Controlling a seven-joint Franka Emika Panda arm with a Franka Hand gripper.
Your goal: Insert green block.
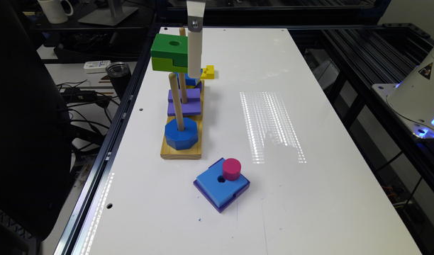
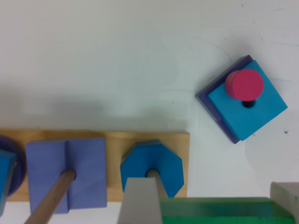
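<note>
Fingers (image 2: 140,200) pinch the green block (image 1: 170,52) from two sides, gripper (image 2: 210,203) clamped on it. Block hangs level in the air above the wooden peg base (image 1: 181,150), its round centre hole near the top of a wooden peg (image 1: 182,32), which ends below the block. Which peg the hole lines up over: can't tell. Block: matte, square, dark green top over stepped lime layer. On the base: blue octagon (image 1: 181,132), purple slab (image 1: 184,102). Pegs are plain round dowels.
</note>
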